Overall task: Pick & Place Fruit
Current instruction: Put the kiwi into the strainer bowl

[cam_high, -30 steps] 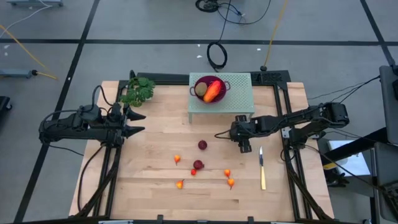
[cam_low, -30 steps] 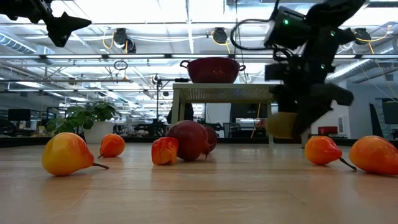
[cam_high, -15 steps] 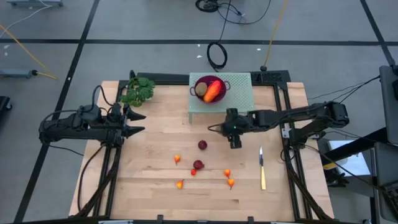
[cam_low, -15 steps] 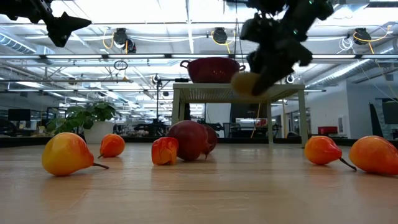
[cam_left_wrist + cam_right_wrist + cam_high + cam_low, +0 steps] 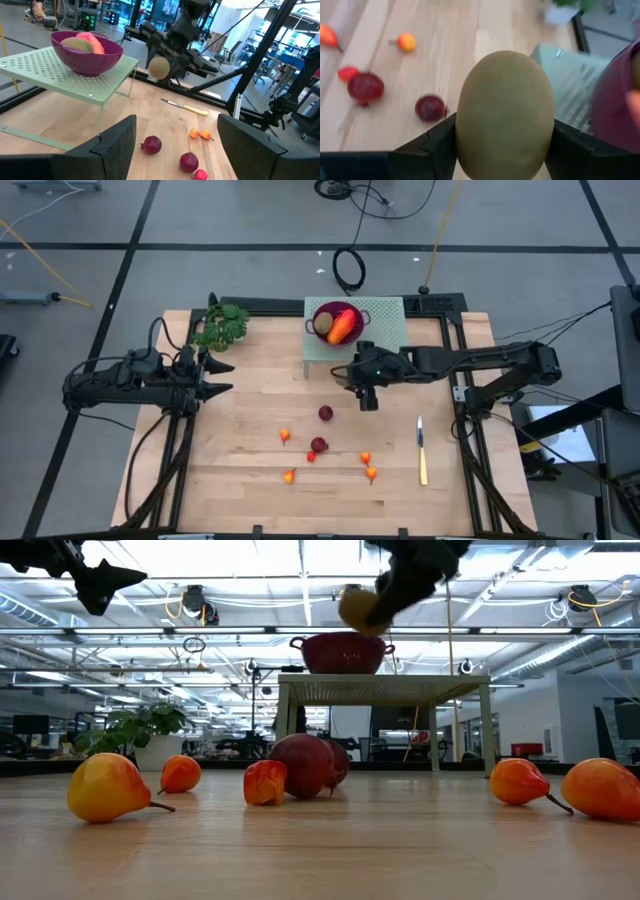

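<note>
My right gripper [image 5: 366, 392] is shut on a brownish-green oval fruit [image 5: 505, 115] and hangs in the air beside the near edge of the green perforated stand [image 5: 388, 332]. On that stand sits a magenta bowl [image 5: 357, 314] that holds the other brownish-green oval [image 5: 324, 324] and the longish orange-red piece [image 5: 342, 328]. Two dark red balls [image 5: 326, 413] [image 5: 318, 445] and several tiny orange-red bits [image 5: 366, 458] lie on the table. My left gripper [image 5: 222, 377] waits open at the table's left side. My right gripper pinches the brownish-green oval by its two opposite sides [image 5: 462, 131], one finger [image 5: 432, 147] on each. The fingers come at it from above, slanting down. The oval [image 5: 358, 608] is lifted clear of the table, higher than the bowl's rim in the low view.
A slim yellowish knife [image 5: 421, 451] lies near the table's right edge. A leafy green sprig [image 5: 222, 327] sits at the far left corner. Bare wood lies between the left arm and the scattered fruit.
My right gripper, still shut on the oval, has risen from just above the table to above the level of the bowl's rim and moved toward the far left, closer to the stand. Nothing else has moved.
</note>
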You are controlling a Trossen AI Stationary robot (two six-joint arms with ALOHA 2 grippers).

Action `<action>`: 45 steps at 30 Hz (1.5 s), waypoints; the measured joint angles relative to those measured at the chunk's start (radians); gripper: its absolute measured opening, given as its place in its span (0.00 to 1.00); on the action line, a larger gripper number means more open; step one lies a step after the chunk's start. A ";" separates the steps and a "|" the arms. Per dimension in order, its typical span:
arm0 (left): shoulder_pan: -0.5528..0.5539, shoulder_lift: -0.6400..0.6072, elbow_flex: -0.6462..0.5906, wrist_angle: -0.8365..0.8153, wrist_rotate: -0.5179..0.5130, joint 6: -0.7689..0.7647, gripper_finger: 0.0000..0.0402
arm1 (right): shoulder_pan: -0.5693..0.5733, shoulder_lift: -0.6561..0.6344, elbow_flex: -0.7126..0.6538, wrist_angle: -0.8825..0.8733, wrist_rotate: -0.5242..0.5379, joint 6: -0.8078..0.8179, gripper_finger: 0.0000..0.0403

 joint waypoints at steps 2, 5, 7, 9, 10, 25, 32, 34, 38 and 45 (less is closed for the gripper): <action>0.000 0.000 0.000 0.000 0.000 0.000 0.68 | 0.000 0.000 0.031 0.002 0.000 0.000 0.56; 0.000 0.000 0.000 -0.001 0.000 0.000 0.68 | 0.000 0.000 0.077 0.002 0.024 -0.022 0.56; 0.000 0.000 0.000 -0.002 0.000 0.000 0.68 | 0.000 0.000 0.104 0.002 0.057 -0.048 0.56; 0.000 0.000 0.000 -0.002 0.000 0.000 0.68 | 0.000 0.000 0.126 0.002 0.090 -0.076 0.57; 0.000 0.000 0.000 -0.002 0.000 0.000 0.68 | -0.002 -0.001 0.135 0.001 0.109 -0.089 0.57; 0.000 0.000 0.000 -0.001 0.000 -0.001 0.68 | -0.189 -0.001 0.166 -0.011 0.210 -0.291 0.58; 0.000 0.000 0.000 0.000 0.000 -0.002 0.68 | -0.259 -0.001 0.166 -0.010 0.128 -0.335 0.58; 0.000 0.000 0.000 0.000 0.000 -0.002 0.68 | -0.271 -0.001 0.166 -0.010 0.127 -0.336 0.58; 0.000 0.000 0.000 0.000 -0.001 -0.003 0.68 | -0.290 0.000 0.166 0.016 0.099 -0.338 0.58; 0.000 0.000 0.000 0.002 -0.028 -0.007 0.68 | -0.307 0.044 0.167 0.062 0.015 -0.336 0.58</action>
